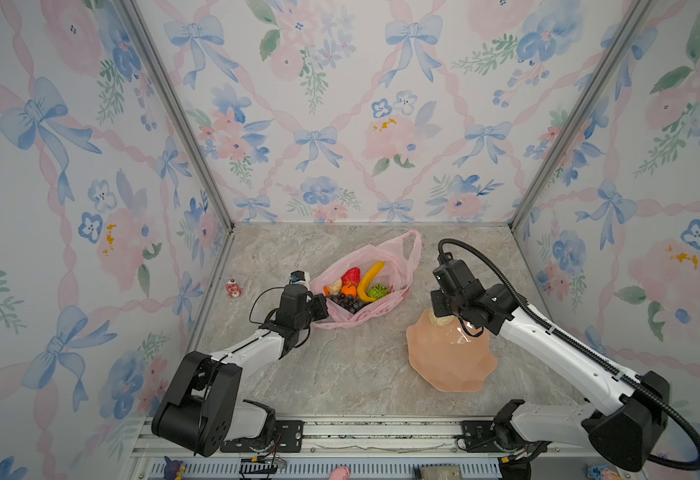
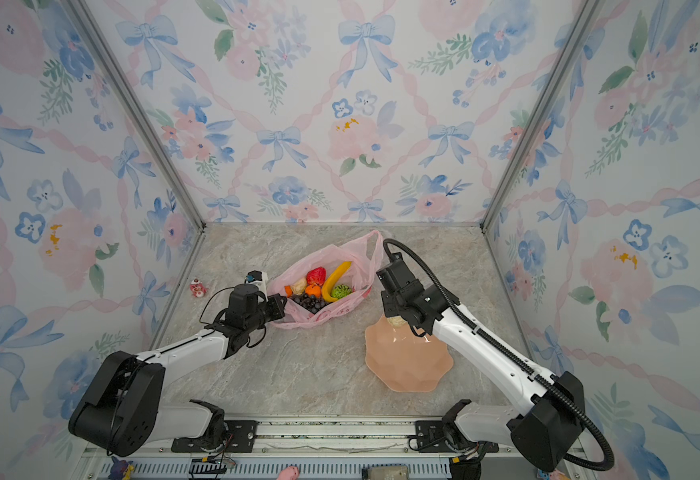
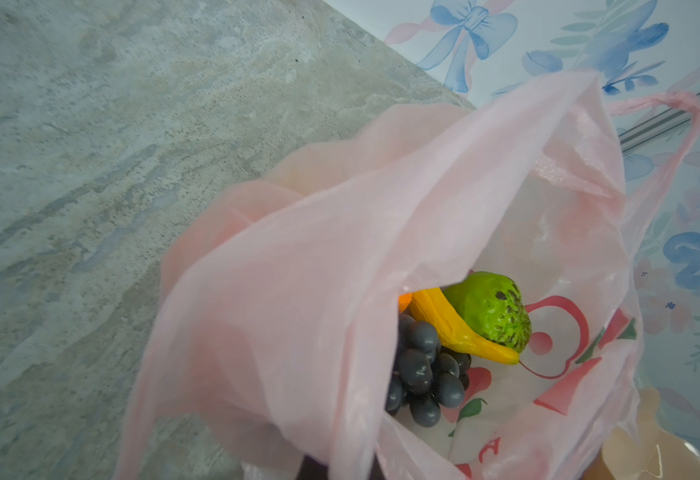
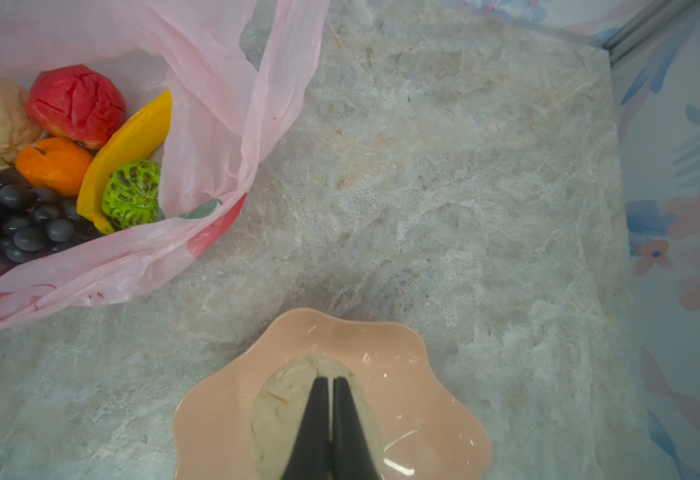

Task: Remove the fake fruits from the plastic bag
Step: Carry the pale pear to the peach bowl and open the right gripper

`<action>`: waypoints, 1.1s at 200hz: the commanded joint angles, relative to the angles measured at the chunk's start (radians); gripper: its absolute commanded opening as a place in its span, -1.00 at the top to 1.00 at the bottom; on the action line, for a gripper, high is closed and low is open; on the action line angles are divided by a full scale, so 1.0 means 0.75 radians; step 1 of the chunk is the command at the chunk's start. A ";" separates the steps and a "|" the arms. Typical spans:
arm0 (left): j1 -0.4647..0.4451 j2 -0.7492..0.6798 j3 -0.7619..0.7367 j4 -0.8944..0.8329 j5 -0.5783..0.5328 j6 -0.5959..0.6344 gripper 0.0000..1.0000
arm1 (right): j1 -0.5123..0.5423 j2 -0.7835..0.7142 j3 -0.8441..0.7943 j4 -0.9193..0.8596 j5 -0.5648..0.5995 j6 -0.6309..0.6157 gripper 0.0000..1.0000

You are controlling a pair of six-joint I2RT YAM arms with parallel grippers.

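Left gripper (image 1: 322, 308) sits right at the near-left rim of the plastic bag (image 1: 401, 266), and its jaws are closed on the thin pink film. In the left wrist view that film runs straight down toward the fingers, and the mouth of the bag gapes wide. The bag lies toward the back of the marble table (image 1: 340, 374), handles pointing at the rear wall.

Inside it are the fake fruits (image 2: 314, 291), all in one heap. The banana (image 1: 371, 276) slants through the middle. The red fruit (image 1: 351, 275) is just to its left, and the orange (image 1: 349, 290) is in front of that. The green fruit (image 1: 378, 291) is tucked against the banana's near end. The grape bunch (image 1: 348, 302) lies closest to the left gripper, just beside it. A pale pear (image 1: 333, 286) leans on the bag's left wall.

Now the other side. The right gripper (image 4: 330, 384) is well apart from the bag, over the far edge of the peach plate (image 1: 452, 365). Its fingers are pressed together. A second pear (image 4: 275, 409) lies on the plate beneath them, showing on both sides of the closed tips, so it's under them, not between. Whether the tips touch it, I cannot tell.

A small figurine (image 1: 233, 287) stands near the left wall, clear of the bag.
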 commanded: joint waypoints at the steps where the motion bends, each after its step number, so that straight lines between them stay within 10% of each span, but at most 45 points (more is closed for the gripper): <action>1: 0.012 0.023 0.034 0.018 0.023 -0.027 1.00 | -0.013 -0.024 -0.119 0.025 0.054 0.155 1.00; 146: 0.018 0.028 0.013 0.032 0.023 -0.032 1.00 | 0.044 -0.064 -0.441 0.183 0.202 0.410 0.93; 220: 0.023 0.020 0.002 0.033 0.022 -0.030 1.00 | 0.067 -0.027 -0.411 0.186 0.218 0.409 0.49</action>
